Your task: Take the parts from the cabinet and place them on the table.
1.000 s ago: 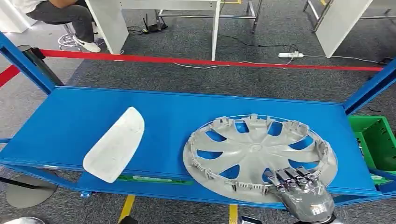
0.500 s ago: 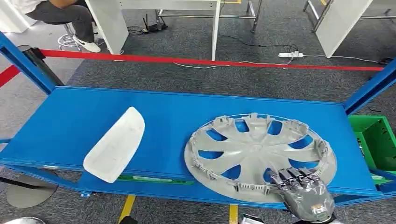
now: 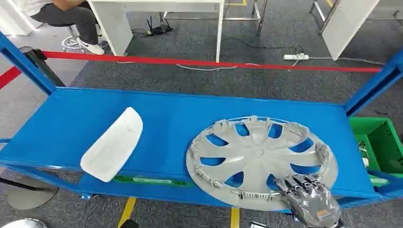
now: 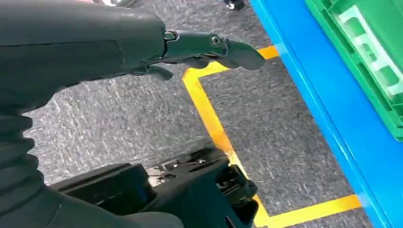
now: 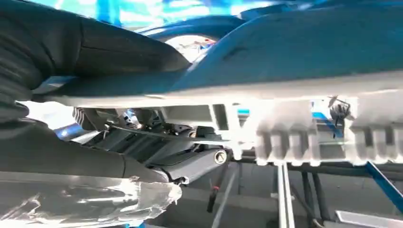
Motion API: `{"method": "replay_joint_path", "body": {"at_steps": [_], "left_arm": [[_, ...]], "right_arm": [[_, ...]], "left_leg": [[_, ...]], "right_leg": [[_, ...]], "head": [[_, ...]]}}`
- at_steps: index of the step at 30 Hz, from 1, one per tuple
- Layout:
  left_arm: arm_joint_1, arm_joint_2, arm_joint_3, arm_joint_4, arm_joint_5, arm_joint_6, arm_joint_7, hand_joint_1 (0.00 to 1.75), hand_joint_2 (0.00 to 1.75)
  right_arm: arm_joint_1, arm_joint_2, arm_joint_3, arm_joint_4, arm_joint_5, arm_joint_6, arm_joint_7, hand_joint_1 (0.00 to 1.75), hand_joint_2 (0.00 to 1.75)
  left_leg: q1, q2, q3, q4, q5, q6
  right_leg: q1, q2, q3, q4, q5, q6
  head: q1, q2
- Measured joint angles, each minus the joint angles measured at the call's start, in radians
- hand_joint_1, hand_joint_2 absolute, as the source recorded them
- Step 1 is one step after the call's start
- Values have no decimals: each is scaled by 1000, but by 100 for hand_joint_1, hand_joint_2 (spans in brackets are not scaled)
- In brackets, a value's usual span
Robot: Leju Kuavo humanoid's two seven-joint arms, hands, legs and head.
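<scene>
A round, silver-grey plastic wheel cover (image 3: 260,160) with curved spokes lies face-down on the blue metal cabinet shelf (image 3: 180,118), its near rim overhanging the shelf's front edge. The robot's right hand (image 3: 306,194) grips that near rim — fingers (image 3: 297,183) curled over the top, thumb (image 5: 95,52) pressed against it in the right wrist view. To the wheel cover's left, well apart from it, rests a white, elongated plastic panel (image 3: 113,145), also poking over the front edge. The left hand (image 4: 142,47) hangs over grey carpet, holding nothing, fingers loosely extended. The cover looks light and thin, likely to flex and tilt when held at one edge — the rim between spokes seems the firmest hold. Its clips look fragile.
</scene>
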Motion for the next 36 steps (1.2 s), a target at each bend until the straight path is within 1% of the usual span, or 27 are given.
{"method": "replay_joint_path", "body": {"at_steps": [2, 3, 4, 6, 7, 8, 9, 10, 12, 13, 15, 17, 18, 19, 21, 22, 23, 24, 25, 27, 28, 29, 30, 32, 33, 34, 36], "left_arm": [[2, 1, 2, 0, 0, 0, 0, 0, 175], [2, 2, 4, 0, 0, 0, 0, 0, 175], [2, 1, 5, 0, -1, 0, 0, 0, 175], [0, 1, 6, 0, -1, 0, 0, 0, 175], [0, 0, 7, 0, -1, 0, 0, 0, 175], [0, 0, 7, 0, -1, 0, 0, 0, 175], [0, 0, 7, 0, -2, 1, 0, 0, 175], [0, 0, 8, 0, -2, 1, 0, 0, 175], [-2, 0, 8, 0, -3, 3, 0, 0, 175], [-5, 1, 8, 0, -3, 3, 0, 0, 175], [-8, -2, 8, 0, -4, 3, 0, 0, 175], [-6, -1, 8, 0, -7, 3, 0, 0, 175], [-4, -2, 9, 0, -7, 3, 0, 0, 175], [-5, -1, 9, 0, -7, 3, 0, 0, 175], [-5, -2, 9, 0, -8, 3, 0, 0, 175], [-5, -3, 9, 0, -9, 3, 0, 0, 175], [-5, -2, 10, 0, -9, 3, 0, 0, 175], [-4, -2, 10, 0, -9, 3, 0, 0, 175], [-4, -2, 10, 0, -9, 2, 0, 0, 175], [-4, -3, 10, 0, -10, 2, 0, 0, 175], [-5, -2, 10, 0, -10, 2, 0, 0, 175], [-5, -2, 10, 0, -10, 2, 0, 0, 175], [-5, -1, 10, 0, -10, 2, 0, 0, 175], [-4, -1, 10, 0, -10, 2, 0, 0, 175], [-2, -1, 10, 0, -10, 2, 0, 0, 175], [-3, 0, 11, 0, -10, 2, 0, 0, 175], [-3, -1, 13, 0, -10, 2, 0, 0, 175]], "right_arm": [[4, -4, -1, 3, 0, 0, -5, 175, 175], [2, -4, -3, 4, 0, 0, -6, 175, 175], [3, -5, -4, 5, 0, 0, -8, 175, 175], [5, -5, -7, 6, 0, 0, -9, 175, 175], [5, -5, -9, 8, 0, 0, -9, 175, 175], [5, -5, -10, 10, 0, 0, -9, 175, 175], [5, -5, -11, 12, 0, 0, -9, 175, 175], [5, -5, -11, 12, 0, 0, -9, 175, 175], [4, -5, -12, 13, 0, 0, -6, 175, 175], [5, -5, -13, 13, 0, 0, -6, 175, 175], [3, -6, -13, 13, 0, 0, -3, 175, 175], [4, -6, -13, 13, 0, 0, 0, 175, 175], [5, -8, -13, 13, 0, 0, 0, 175, 175], [7, -9, -14, 15, 0, 0, 2, 175, 175], [5, -10, -13, 18, 0, 0, 3, 175, 175], [5, -11, -13, 19, 0, 0, 5, 175, 175], [5, -13, -13, 20, 0, 0, 6, 175, 175], [5, -15, -13, 22, 0, 0, 6, 175, 175], [5, -16, -13, 24, 0, 0, 8, 175, 175], [3, -17, -13, 26, 0, 0, 9, 175, 175], [0, -18, -13, 26, 0, 0, 10, 175, 175], [-1, -18, -12, 26, 0, 0, 11, 175, 175], [-1, -18, -12, 27, 0, 0, 16, 175, 175], [2, -23, -12, 30, 0, 0, 29, 175, 175], [1, -24, -10, 31, 0, 0, 39, 175, 175], [-2, -27, -7, 32, 1, 0, 44, 175, 175], [-2, -31, -7, 34, 0, 0, 52, 175, 175]], "left_leg": [[1, -1, -7, -2, 9, -10], [3, 1, -14, 4, -6, -15], [3, 5, -29, 38, -47, -22], [7, 6, -85, 188, -146, -32], [8, 7, -112, 269, -183, -33], [8, 7, -118, 306, -192, -33], [8, 7, -102, 297, -178, -31], [8, 7, -67, 250, -150, -28], [7, 7, 47, 74, -86, -15], [4, 7, 101, -8, -93, -8], [-1, 6, 100, -28, -85, -8], [-4, 6, 91, -29, -75, 2], [4, 11, 84, -41, -59, 10], [4, 13, 74, -40, -49, 17], [3, 14, 53, -40, -32, 24], [2, 14, 40, -39, -22, 25], [1, 14, 27, -38, -13, 25], [0, 15, 15, -38, -3, 25], [-1, 15, 4, -37, 5, 24], [-1, 15, -13, -36, 20, 18], [-1, 15, -18, -34, 28, 13], [-4, 14, -25, -33, 33, 8], [-4, 14, -25, -33, 45, 3], [0, 14, -28, -35, 58, -7], [-1, 12, -33, -34, 62, -12], [1, 12, -43, -21, 28, -19], [7, 12, -80, 104, -97, -32]], "right_leg": [[2, -1, -11, 4, 8, -20], [-1, -3, -17, 1, 15, -33], [-1, -4, -26, 1, 21, -43], [0, -8, -47, 2, 36, -55], [1, -11, -58, 2, 43, -57], [2, -13, -67, 2, 50, -57], [3, -13, -76, 2, 57, -57], [5, -14, -83, 2, 63, -56], [6, -12, -95, 2, 76, -52], [8, -12, -99, 2, 81, -46], [9, -13, -104, 0, 97, -33], [5, -13, -104, -11, 113, -20], [5, -12, -111, -8, 111, -14], [6, -13, -129, 13, 71, -11], [6, -13, -164, 141, -43, -6], [7, -12, -183, 217, -84, -4], [7, -12, -192, 276, -101, -3], [7, -12, -180, 289, -87, -3], [7, -12, -146, 258, -54, -4], [6, -13, -26, 94, 11, -6], [6, -12, 29, -5, -10, -7], [12, -11, 69, -57, -28, -10], [13, -9, 58, -47, -19, -19], [17, -8, 40, -46, -14, -27], [10, -11, 31, -53, -2, -41], [9, -13, 30, -52, 7, -50], [8, -14, 10, -52, 28, -60]], "head": [[0, 0], [0, 0], [-7, 0], [-10, 0], [-9, 0], [-9, 0], [-10, 0], [-9, 0], [-9, 0], [-9, 0], [-7, 0], [-10, 0], [-15, 0], [-11, 0], [-8, 0], [-9, 0], [-8, 0], [-10, 0], [-8, 0], [-9, 0], [-9, 0], [-9, 0], [-13, 0], [-6, 0], [-6, 0], [-7, 0], [-15, 0]]}}
